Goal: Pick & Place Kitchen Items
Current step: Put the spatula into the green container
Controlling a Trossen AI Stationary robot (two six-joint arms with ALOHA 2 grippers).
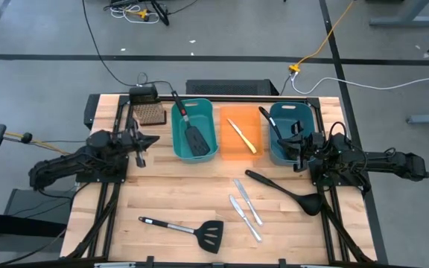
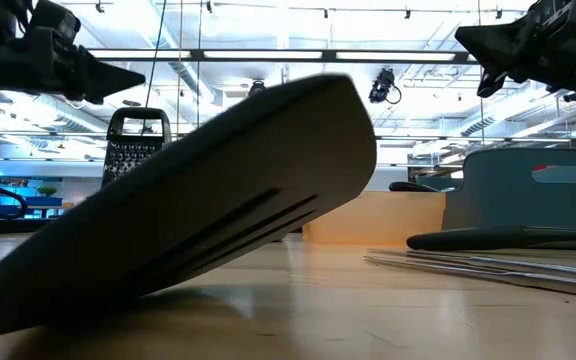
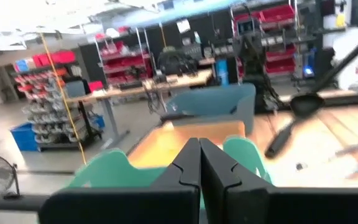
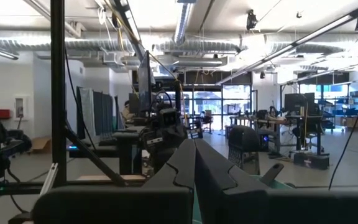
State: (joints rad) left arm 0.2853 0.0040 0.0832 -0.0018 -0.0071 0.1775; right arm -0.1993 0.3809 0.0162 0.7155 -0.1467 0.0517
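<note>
Both arms are hovering above the worktop (image 1: 162, 197) with nothing in hand: the left pincer (image 1: 149, 140) is sitting just beside the left teal bin (image 1: 179, 141), and its wrist view is showing the fingers (image 3: 188, 163) pressed together; the right pincer (image 1: 295, 146) is hanging at the right teal bin (image 1: 274, 152), its fingers (image 4: 185, 158) likewise closed. Some items are already lying in bins: a spatula (image 1: 192, 134) in the left teal bin, a yellow knife (image 1: 243, 136) in the orange bin (image 1: 229, 149), a ladle (image 1: 269, 123) in the right teal bin. Lying loose on the worktop are a second spatula (image 1: 192, 229) near the front edge, two silver knives (image 1: 246, 208) side by side, and a second ladle (image 1: 285, 191) near the right arm. This is looking like a pause between placements. The next move probably calls for one pincer opening, descending over a loose handle, likely the ladle's for the right arm, and closing across it.
</note>
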